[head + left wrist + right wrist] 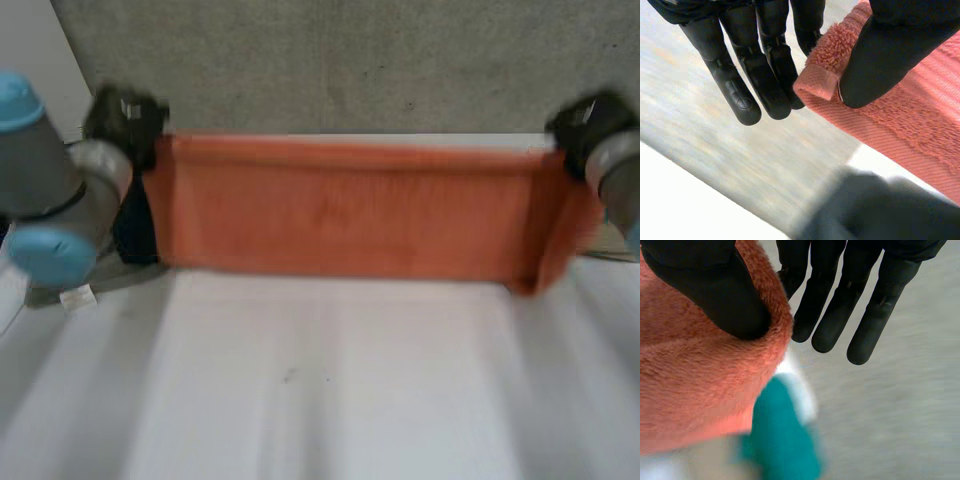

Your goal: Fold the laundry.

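Observation:
An orange towel (340,205) hangs stretched as a wide band above the far edge of the white table (330,380). My left hand (125,118) holds its upper left corner and my right hand (590,125) its upper right corner. In the left wrist view the thumb (885,55) presses the towel's hemmed corner (815,82) against straight fingers (765,65). In the right wrist view the thumb (715,285) pins the towel's edge (695,385) against straight fingers (865,300). The right end of the towel droops lower than the rest.
A dark cloth (135,235) lies at the table's left under my left arm, with a small white tag (77,296) beside it. A teal item (782,435) lies below the right hand. Grey floor (350,60) lies beyond the table.

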Robot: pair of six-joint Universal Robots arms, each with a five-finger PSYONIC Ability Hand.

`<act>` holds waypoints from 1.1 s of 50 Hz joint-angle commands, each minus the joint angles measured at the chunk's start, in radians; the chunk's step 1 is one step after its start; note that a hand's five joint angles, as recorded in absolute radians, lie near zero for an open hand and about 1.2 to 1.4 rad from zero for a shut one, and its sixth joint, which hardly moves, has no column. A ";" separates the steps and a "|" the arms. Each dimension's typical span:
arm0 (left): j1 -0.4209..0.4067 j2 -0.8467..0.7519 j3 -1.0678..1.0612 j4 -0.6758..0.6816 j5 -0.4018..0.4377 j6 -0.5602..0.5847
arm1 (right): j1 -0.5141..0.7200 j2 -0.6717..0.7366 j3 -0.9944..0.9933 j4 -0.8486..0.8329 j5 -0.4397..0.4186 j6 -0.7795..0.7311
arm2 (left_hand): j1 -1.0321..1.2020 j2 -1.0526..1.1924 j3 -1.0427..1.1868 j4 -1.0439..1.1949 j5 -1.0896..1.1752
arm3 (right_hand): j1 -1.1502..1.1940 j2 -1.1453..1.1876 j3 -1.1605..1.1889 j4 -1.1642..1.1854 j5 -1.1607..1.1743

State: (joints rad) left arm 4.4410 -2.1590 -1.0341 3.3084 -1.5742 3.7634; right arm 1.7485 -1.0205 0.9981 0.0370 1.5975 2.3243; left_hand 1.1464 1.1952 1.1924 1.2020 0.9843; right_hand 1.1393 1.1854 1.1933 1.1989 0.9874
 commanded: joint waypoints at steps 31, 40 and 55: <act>0.000 0.051 -0.438 0.206 -0.029 -0.218 | -0.007 0.105 0.370 -0.332 -0.139 0.228 | 0.250 0.201 0.204 0.194 0.237 | 0.257 0.211 0.203 0.197 0.234; 0.015 0.099 -0.498 0.207 -0.018 -0.221 | -0.078 0.105 0.359 -0.201 -0.140 0.374 | 0.250 0.201 0.204 0.194 0.237 | -0.238 -0.284 -0.292 -0.298 -0.261; 0.020 0.156 -0.546 0.188 -0.010 -0.215 | -0.136 0.122 0.367 -0.072 -0.154 0.340 | 0.250 0.201 0.204 0.194 0.237 | 0.257 0.211 0.203 0.197 0.234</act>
State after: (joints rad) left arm 4.4626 -2.0332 -1.5510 3.5104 -1.5848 3.5435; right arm 1.6213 -0.8796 1.3296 -0.0637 1.4471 2.6980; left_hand 1.1464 1.1983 1.1933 1.2023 0.9931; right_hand 1.1292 1.1818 1.1905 1.1977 0.9823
